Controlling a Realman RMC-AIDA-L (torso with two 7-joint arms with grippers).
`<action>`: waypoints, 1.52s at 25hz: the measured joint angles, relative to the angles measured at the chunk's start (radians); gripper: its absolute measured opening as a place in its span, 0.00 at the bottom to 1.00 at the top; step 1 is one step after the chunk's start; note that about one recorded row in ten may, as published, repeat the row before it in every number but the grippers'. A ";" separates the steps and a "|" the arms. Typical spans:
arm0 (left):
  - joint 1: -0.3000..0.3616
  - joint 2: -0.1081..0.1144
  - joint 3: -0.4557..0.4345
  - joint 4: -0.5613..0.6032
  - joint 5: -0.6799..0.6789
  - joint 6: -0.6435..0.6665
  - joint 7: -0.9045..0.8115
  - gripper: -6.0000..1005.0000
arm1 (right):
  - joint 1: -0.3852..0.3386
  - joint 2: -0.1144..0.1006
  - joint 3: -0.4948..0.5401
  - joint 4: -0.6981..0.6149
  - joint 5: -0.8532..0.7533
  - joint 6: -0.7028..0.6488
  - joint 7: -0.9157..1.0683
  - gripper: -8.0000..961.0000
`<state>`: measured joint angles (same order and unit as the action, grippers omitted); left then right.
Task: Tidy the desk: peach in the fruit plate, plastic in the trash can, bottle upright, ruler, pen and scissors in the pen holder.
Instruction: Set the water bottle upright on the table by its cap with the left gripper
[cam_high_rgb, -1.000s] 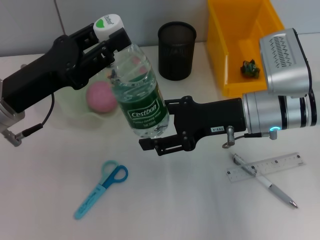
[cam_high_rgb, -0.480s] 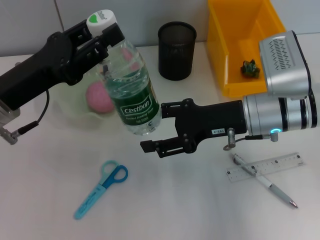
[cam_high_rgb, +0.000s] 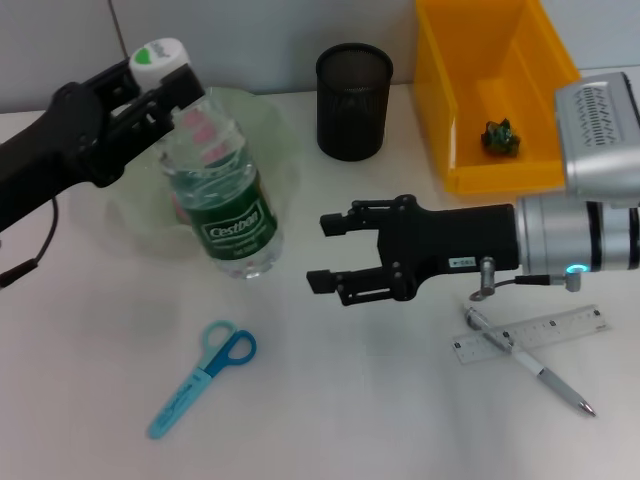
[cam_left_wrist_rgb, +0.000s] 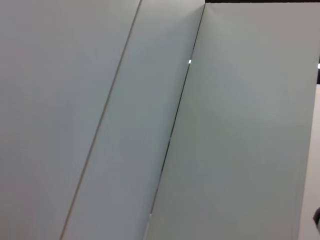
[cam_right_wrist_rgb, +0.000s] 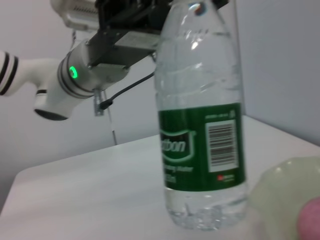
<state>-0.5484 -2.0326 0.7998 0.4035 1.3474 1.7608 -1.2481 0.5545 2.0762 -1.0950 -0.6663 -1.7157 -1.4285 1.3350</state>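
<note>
- left wrist view shows only blank wall panels; right wrist view shows the bottle (cam_right_wrist_rgb: 202, 125) side-on with its base in the air above the table (cam_right_wrist_rgb: 90, 195), barcode on the label, and part of the plate (cam_right_wrist_rgb: 285, 195) beside it with the peach (cam_right_wrist_rgb: 311, 220) at the edge.
- head view alone shows the full layout: bottle (cam_high_rgb: 215, 200) hangs near upright from the left gripper, above the table, long axis vertical, white cap up and leaning slightly to the robot's left.
- left gripper (cam_high_rgb: 150, 85) is clamped on the bottle's neck just under the cap, arm reaching in from the left edge.
- right gripper (cam_high_rgb: 335, 250) is level over the table, just right of the bottle and not touching it, fingers spread wide, pointing left.
- scissors (cam_high_rgb: 203, 375) lie flat in front of the bottle.
- pen (cam_high_rgb: 530, 365) lies crossed over the ruler (cam_high_rgb: 535, 335), under the right arm.
- holder (cam_high_rgb: 353, 100) is upright behind; plastic (cam_high_rgb: 499, 135) sits in the bin (cam_high_rgb: 440, 100).
</note>
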 joint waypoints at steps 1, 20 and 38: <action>0.018 0.000 -0.003 0.010 0.000 -0.002 0.010 0.47 | -0.006 0.000 0.004 -0.003 0.000 0.000 0.000 0.79; 0.131 0.005 -0.004 0.021 0.008 -0.074 0.122 0.50 | -0.052 0.002 0.043 -0.002 0.005 -0.004 -0.029 0.78; 0.163 -0.028 -0.020 0.012 0.003 -0.227 0.236 0.53 | -0.049 0.002 0.030 0.002 -0.003 -0.022 -0.034 0.78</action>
<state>-0.3852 -2.0610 0.7795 0.4151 1.3503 1.5341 -1.0123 0.5056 2.0779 -1.0649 -0.6641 -1.7185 -1.4502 1.3006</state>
